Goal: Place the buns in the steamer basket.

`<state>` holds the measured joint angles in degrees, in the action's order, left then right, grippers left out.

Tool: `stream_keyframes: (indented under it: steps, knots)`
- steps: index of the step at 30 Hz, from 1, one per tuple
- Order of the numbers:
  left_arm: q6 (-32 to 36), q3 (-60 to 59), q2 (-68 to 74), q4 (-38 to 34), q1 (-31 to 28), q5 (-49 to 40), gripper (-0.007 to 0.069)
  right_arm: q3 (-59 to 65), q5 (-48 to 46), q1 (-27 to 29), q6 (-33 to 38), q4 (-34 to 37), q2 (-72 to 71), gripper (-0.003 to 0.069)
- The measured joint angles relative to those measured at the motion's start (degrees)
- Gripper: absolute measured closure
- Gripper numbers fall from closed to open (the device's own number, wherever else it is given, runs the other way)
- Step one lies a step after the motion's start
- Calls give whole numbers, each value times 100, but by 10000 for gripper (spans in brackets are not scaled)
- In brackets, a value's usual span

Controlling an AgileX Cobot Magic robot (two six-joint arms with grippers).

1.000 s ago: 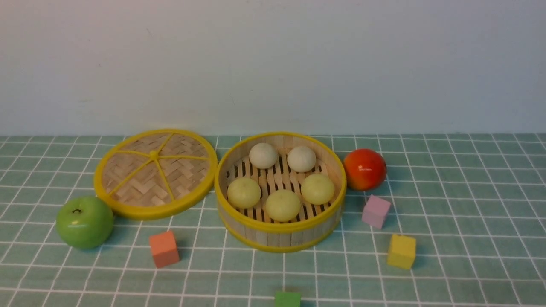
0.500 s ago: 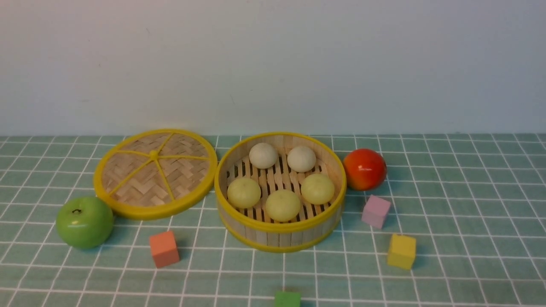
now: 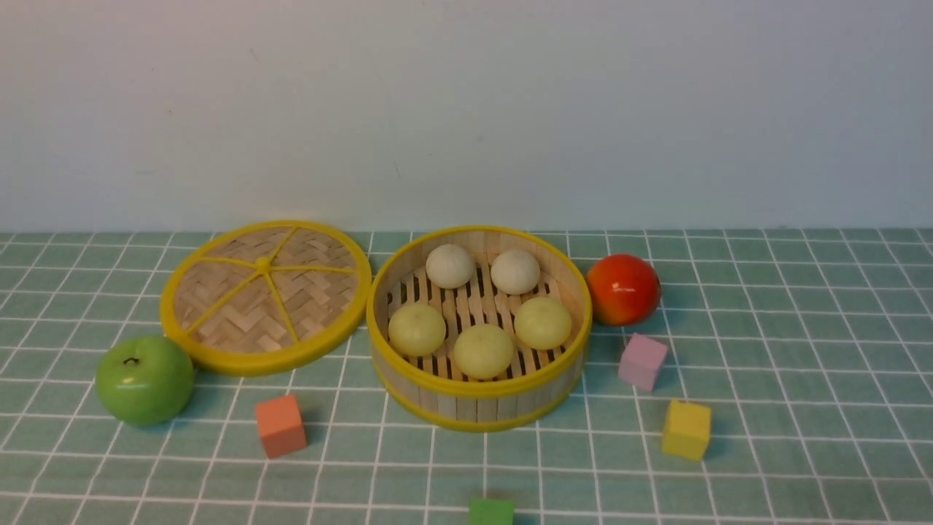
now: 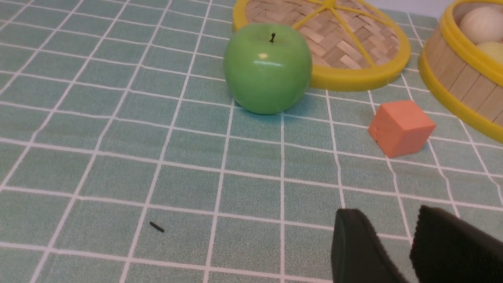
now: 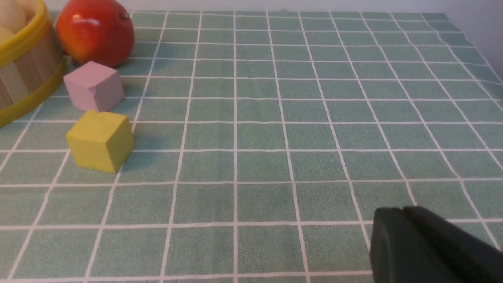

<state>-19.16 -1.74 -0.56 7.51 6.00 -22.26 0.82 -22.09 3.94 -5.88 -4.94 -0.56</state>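
The steamer basket stands upright at mid-table. Inside it lie several buns: two off-white ones at the back and three pale yellow-green ones toward the front. Neither gripper appears in the front view. In the left wrist view my left gripper is open and empty, low over the cloth, well short of the basket's wall. In the right wrist view my right gripper has its fingers pressed together with nothing between them, far from the basket's edge.
The flat woven lid lies left of the basket, with a green apple in front of it. A red-orange fruit sits right of the basket. Orange, pink, yellow and green cubes lie scattered in front.
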Motion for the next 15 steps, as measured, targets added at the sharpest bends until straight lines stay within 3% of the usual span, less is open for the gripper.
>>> stream_keyframes:
  steps: [15]
  knots:
    - [0, 0, 0, 0, 0, 0, 387, 0, 0, 0, 4, 0, 0, 588]
